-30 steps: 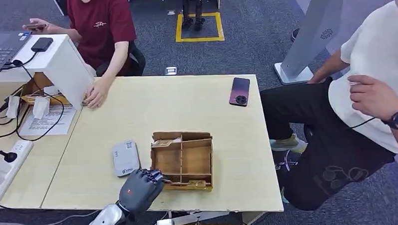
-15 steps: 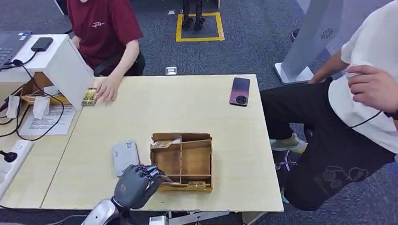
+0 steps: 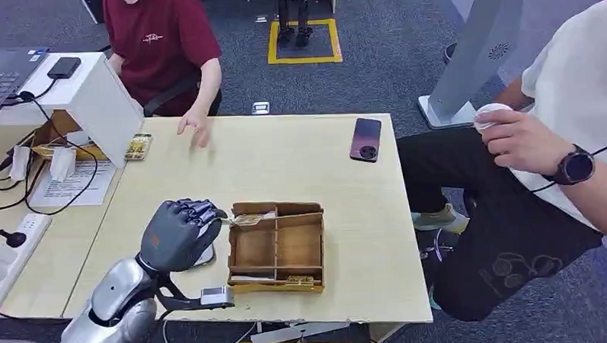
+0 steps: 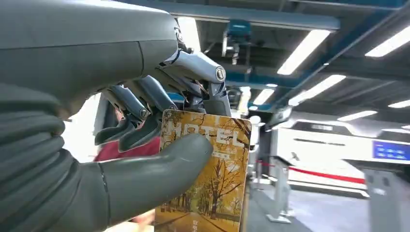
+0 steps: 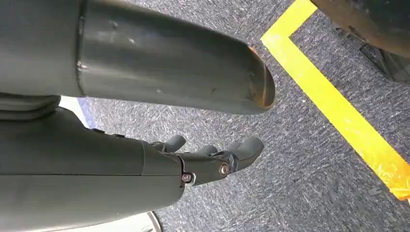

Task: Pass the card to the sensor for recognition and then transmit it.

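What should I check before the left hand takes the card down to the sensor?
1. Card held: ok. Left hand pinches the card between thumb and fingers.
2. Card clear of the wooden box: ok, lifted above its edge.
3. Sensor location: cannot tell, mostly hidden under the hand.
4. Person's hand away from the path: ok, at the far edge of the table.
5. Right hand out of the way: ok, hanging over the floor.

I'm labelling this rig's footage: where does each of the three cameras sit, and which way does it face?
Head view: high on the body, looking down at the table; left robot hand over the grey sensor.
Left wrist view: behind the left robot hand, facing up at ceiling lights; shares that hand's card.
Right wrist view: behind the hanging right robot hand, facing carpet.
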`<action>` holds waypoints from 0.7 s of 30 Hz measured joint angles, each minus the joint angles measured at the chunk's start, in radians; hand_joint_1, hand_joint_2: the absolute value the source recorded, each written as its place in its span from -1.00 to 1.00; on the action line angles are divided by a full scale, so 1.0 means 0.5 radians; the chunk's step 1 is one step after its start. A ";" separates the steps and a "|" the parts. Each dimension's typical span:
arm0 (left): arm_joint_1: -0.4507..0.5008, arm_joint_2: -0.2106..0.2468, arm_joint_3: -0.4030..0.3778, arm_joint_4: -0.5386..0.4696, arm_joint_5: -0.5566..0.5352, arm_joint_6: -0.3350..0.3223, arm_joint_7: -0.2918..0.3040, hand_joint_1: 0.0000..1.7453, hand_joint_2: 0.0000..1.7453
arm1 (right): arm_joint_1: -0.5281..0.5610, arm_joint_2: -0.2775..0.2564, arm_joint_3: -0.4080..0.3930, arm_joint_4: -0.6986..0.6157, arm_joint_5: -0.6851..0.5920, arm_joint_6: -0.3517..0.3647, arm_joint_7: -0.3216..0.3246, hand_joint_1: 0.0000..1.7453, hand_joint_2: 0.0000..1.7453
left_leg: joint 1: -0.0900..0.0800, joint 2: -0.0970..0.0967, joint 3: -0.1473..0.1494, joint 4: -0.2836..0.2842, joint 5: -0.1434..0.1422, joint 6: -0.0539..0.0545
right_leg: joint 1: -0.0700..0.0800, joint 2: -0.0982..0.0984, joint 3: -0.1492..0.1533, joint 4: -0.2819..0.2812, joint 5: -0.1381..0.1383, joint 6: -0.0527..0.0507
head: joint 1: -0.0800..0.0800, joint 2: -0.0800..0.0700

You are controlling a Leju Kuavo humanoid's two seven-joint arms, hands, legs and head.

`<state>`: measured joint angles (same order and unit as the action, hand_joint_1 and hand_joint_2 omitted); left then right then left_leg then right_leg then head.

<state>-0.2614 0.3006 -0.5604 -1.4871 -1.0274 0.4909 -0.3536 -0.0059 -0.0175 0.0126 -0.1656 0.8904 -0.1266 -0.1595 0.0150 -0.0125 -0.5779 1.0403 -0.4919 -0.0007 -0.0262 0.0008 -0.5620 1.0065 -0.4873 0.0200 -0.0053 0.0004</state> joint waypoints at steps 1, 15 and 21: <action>-0.011 0.000 0.014 0.024 0.008 0.003 0.001 1.00 1.00 | 0.000 0.002 -0.002 0.000 0.003 0.002 0.000 -1.00 -1.00 | 0.000 0.000 0.000 0.000 0.000 0.000 | 0.000 0.000 0.000 0.000 0.000 0.000 | 0.000 0.000; -0.580 -0.155 0.208 0.846 -0.237 0.111 0.307 1.00 1.00 | -0.024 0.026 -0.002 -0.004 0.083 0.023 -0.018 -1.00 -1.00 | 0.000 0.001 0.000 0.000 0.006 0.000 | 0.000 0.001 -0.001 0.000 0.008 -0.001 | -0.001 0.000; -0.667 -0.195 0.240 1.070 -0.242 0.136 0.307 1.00 1.00 | -0.025 0.028 -0.002 -0.004 0.084 0.022 -0.027 -1.00 -1.00 | 0.000 0.000 -0.001 0.000 0.006 0.000 | 0.000 0.001 -0.002 0.000 0.008 -0.001 | 0.000 0.000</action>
<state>-0.5951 0.2029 -0.4402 -0.9522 -1.1486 0.5589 -0.1999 -0.0184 -0.0034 0.0114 -0.1675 0.9323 -0.1156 -0.1728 0.0150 -0.0124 -0.5785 1.0405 -0.4888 -0.0006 -0.0262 0.0013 -0.5630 1.0066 -0.4835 0.0194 -0.0053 0.0004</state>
